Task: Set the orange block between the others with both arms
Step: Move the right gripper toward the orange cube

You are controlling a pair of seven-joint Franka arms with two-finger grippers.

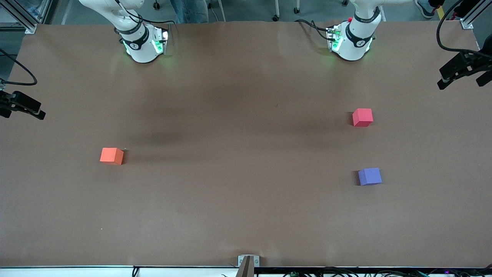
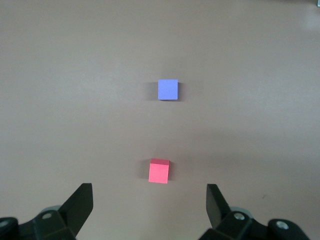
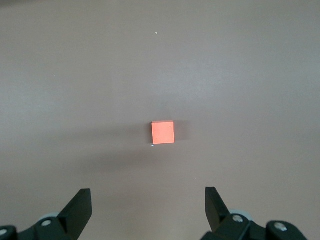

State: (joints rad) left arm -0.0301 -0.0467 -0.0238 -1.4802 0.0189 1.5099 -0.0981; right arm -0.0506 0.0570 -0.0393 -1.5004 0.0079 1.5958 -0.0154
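The orange block point(image 1: 112, 156) point(image 3: 163, 132) sits on the brown table toward the right arm's end. At the left arm's end sit the others: a red-pink cube point(image 1: 362, 117) point(image 2: 159, 171) and, nearer the front camera, a purple-blue cube point(image 1: 369, 176) point(image 2: 168, 89), with a gap between them. In the left wrist view, my left gripper point(image 2: 149, 192) hangs high over the table beside the red-pink cube, open and empty. High above the orange block, my right gripper point(image 3: 148, 192) is also open and empty. In the front view the arms' bases point(image 1: 144, 42) point(image 1: 351, 38) and both grippers show.
My black grippers with cables stick in over the table's two ends point(image 1: 23, 104) point(image 1: 461, 69). A small metal bracket point(image 1: 248, 263) sits at the middle of the front edge. Wide bare tabletop point(image 1: 238, 154) lies between the orange block and the other two.
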